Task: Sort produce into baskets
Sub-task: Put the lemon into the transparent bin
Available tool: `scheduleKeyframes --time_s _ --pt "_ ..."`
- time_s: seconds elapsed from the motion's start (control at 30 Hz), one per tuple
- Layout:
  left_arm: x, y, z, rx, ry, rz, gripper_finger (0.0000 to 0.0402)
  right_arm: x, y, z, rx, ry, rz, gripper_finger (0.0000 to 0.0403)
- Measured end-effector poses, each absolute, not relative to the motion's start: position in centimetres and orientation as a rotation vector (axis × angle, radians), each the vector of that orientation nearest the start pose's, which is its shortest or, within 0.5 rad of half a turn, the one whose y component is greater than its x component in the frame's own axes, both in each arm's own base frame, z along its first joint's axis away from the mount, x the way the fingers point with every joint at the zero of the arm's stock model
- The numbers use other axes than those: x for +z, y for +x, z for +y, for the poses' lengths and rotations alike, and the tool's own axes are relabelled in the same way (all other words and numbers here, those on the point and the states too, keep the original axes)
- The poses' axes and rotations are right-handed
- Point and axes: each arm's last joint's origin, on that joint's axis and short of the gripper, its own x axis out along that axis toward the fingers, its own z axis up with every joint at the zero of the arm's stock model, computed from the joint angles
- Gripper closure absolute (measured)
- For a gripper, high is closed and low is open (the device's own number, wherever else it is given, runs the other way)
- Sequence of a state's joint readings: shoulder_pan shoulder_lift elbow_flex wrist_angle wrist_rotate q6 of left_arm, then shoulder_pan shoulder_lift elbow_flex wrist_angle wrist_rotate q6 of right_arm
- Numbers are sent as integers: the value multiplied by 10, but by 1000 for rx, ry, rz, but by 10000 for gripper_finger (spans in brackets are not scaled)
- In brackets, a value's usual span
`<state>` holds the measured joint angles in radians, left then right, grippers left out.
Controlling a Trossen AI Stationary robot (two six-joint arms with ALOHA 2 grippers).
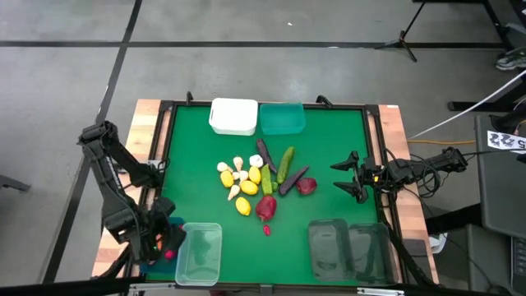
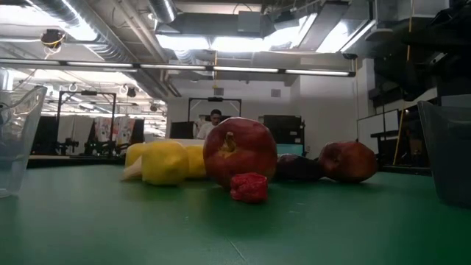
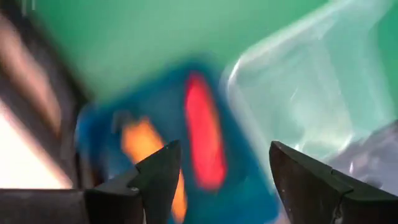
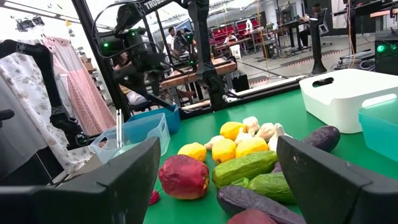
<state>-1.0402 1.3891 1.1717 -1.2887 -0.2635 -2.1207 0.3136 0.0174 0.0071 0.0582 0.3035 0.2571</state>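
The produce lies in a pile mid-table [image 1: 259, 181]: yellow lemons [image 1: 243, 205], white garlic [image 1: 238, 164], green cucumbers [image 1: 285, 164], purple eggplants [image 1: 265, 154], red apples [image 1: 265, 207] and a small red piece [image 1: 266, 229]. My left gripper [image 1: 168, 242] is open and empty over the blue basket [image 3: 149, 99] at the near left. That basket holds a red chilli [image 3: 202, 134] and an orange carrot [image 3: 140, 140]. My right gripper [image 1: 339, 177] is open and empty, level, right of the pile, pointing at it [image 4: 217, 144].
The clear pale green basket [image 1: 200, 253] stands beside the blue one. Two smoky baskets [image 1: 329, 251] [image 1: 370, 251] stand at the near right. The white [image 1: 233, 116] and teal [image 1: 282, 117] baskets stand at the far edge. Bare green mat [image 1: 337, 140] lies between them.
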Motion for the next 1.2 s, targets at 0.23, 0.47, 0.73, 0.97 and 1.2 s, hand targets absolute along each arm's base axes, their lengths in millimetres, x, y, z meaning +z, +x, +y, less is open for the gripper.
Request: scheduleKeyframes --time_s 0.23,0.47,0.73,0.97,1.2 --pt "278 161 -151 825 -544 839 169 170 95 22 16 271 -44 81" --pt "276 211 -105 760 -194 853 169 170 95 22 16 272 -45 81" --pt "239 228 -84 667 27 876 169 170 95 22 16 271 -44 81" --pt "196 213 -71 605 -13 804 169 170 95 22 15 272 -45 81" --pt "186 203 -49 414 -87 676 170 170 95 21 -3 273 -49 81"
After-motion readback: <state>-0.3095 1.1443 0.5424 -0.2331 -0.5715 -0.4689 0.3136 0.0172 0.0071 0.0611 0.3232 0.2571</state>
